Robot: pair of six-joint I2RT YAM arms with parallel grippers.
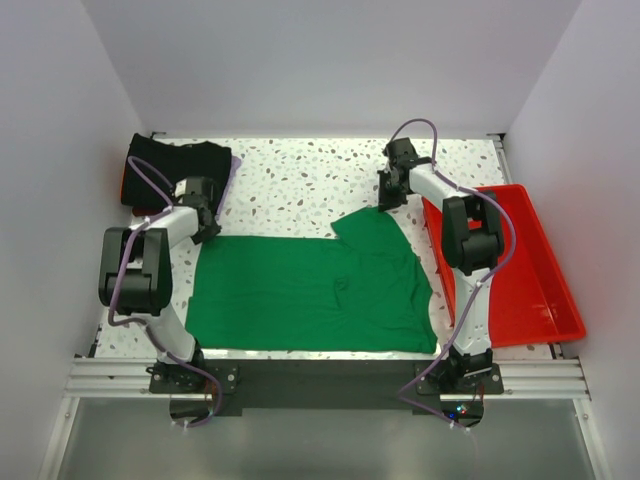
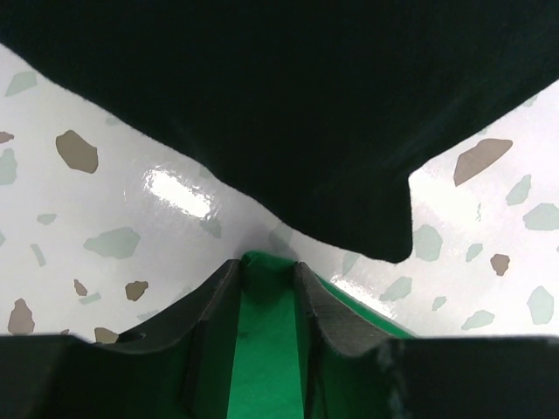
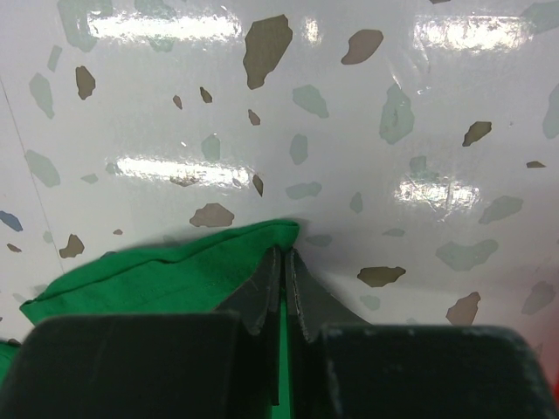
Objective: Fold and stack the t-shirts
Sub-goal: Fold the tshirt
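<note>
Top external view: a bright green cloth t-shirt point(image 1: 300, 295) lies spread flat at the centre of the white speckled table point(image 1: 300, 185), reaching toward 6 o'clock, with one sleeve pointing to 1 o'clock. A pile of black cloth t-shirts point(image 1: 175, 160) sits in the table's 10 o'clock corner, well apart from the long red plastic tray point(image 1: 515, 290) at 3 o'clock.

The left gripper point(image 1: 207, 233) is at the green shirt's 10 o'clock corner, just beside the black pile. In the left wrist view its fingers point(image 2: 214, 301) are closing on a fold of green cloth point(image 2: 262, 349) that fills the gap between them, with black cloth point(image 2: 279, 105) ahead at 12 o'clock.

The right gripper point(image 1: 384, 203) is at the sleeve tip. In the right wrist view its fingers point(image 3: 262, 288) are nearly together, pinching the green edge point(image 3: 166, 271) against the table.
</note>
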